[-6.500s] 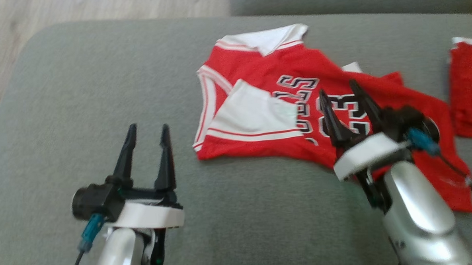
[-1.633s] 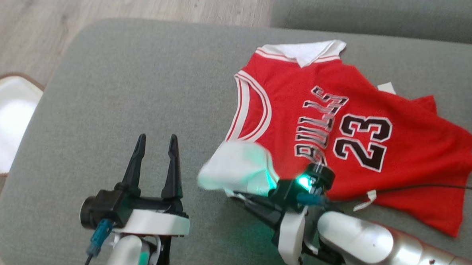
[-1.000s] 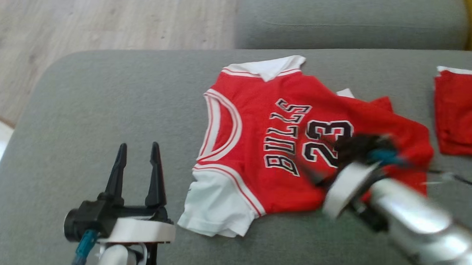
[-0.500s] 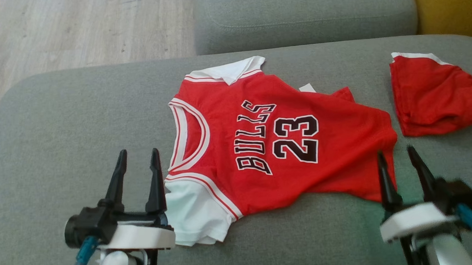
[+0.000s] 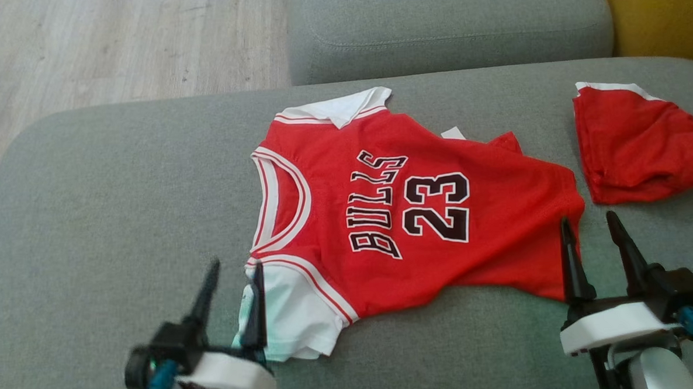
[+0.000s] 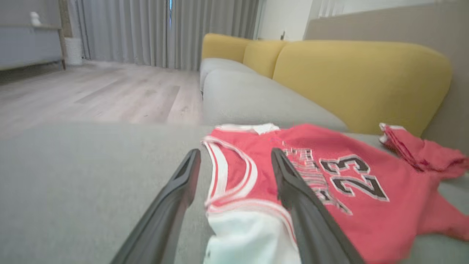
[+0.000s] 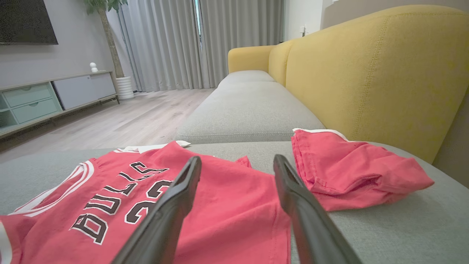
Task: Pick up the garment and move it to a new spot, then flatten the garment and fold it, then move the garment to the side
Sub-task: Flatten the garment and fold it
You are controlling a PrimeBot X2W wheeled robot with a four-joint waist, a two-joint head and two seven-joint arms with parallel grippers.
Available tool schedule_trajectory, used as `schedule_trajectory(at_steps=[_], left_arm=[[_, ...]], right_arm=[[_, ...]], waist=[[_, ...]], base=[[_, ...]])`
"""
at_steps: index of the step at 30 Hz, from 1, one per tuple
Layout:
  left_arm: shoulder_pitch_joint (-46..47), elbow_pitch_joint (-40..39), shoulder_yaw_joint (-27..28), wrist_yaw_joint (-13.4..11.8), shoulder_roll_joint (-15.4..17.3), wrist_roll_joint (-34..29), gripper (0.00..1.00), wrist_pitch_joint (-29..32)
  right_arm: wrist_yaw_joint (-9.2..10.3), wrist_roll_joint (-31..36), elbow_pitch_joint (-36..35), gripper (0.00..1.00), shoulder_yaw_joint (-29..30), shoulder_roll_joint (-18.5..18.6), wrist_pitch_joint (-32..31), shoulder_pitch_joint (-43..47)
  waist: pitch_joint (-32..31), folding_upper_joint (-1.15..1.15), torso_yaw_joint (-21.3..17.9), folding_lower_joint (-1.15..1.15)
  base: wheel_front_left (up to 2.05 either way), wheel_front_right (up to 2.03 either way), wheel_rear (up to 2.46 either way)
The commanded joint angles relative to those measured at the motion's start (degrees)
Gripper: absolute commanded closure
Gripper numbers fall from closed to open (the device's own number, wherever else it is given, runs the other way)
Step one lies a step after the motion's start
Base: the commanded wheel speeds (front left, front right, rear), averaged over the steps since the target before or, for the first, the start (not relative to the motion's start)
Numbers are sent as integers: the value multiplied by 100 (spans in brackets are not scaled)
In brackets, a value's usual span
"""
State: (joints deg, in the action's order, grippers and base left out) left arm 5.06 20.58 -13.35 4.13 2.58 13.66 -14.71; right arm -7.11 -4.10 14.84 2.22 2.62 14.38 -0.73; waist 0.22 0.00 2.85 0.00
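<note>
Nearest, at the front edge of the grey seat cushion (image 5: 118,198): left gripper (image 5: 236,265), jaws spread wide, nothing between them but air. Has edged forward over the last half second and now straddles the left border of the near white sleeve (image 5: 296,313), one finger over white cloth, the other over bare cushion. Cannot tell whether touching the fabric or just above it. Toward the front right corner: right gripper (image 5: 588,218), likewise fully parted and empty, parked just short of the hem of the red jersey (image 5: 417,215). Was busy moments earlier dragging that sleeve off the chest print and out toward the front edge; back from that now. Mid-cushion: jersey face up, neck toward the left edge, hem toward the right, lettering uncovered, near sleeve laid out. Not quite flat yet: far white sleeve (image 5: 342,106) bunched toward the back edge, a white tag (image 5: 452,133) and a red flap poking out behind, hem rumpled. Judged from that: relocation done, flattening well under way, folding not begun; likely more smoothing first. Further right, close beside the hem with a strip of cushion between: second red garment (image 5: 636,141), crumpled. Beyond: another grey cushion (image 5: 450,26), yellow backrest (image 5: 660,11), wooden floor (image 5: 112,47).
</note>
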Motion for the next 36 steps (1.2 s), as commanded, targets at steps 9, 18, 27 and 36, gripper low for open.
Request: schedule_trajectory(at_steps=[9, 18, 27, 36], left_arm=[[315, 1139, 34, -318, 88, -174, 0, 697], [495, 1541, -8, -483, 107, -173, 0, 1102], [514, 1746, -218, -236, 110, -73, 100, 1587], [683, 1173, 102, -321, 118, 163, 100, 489]], right_arm=[[-37, -142, -190, 0, -193, 27, 62, -222], [-37, -145, -166, 0, -162, 26, 62, -265], [-37, -159, -110, 0, -93, 26, 62, -328], [-37, -39, 459, 0, 90, 26, 62, -328]], waist=[[90, 0, -10, 0], [188, 0, -43, 0], [199, 0, -83, 0], [187, 0, -53, 0]], base=[[0, 0, 0], [0, 0, 0], [0, 0, 0], [0, 0, 0]])
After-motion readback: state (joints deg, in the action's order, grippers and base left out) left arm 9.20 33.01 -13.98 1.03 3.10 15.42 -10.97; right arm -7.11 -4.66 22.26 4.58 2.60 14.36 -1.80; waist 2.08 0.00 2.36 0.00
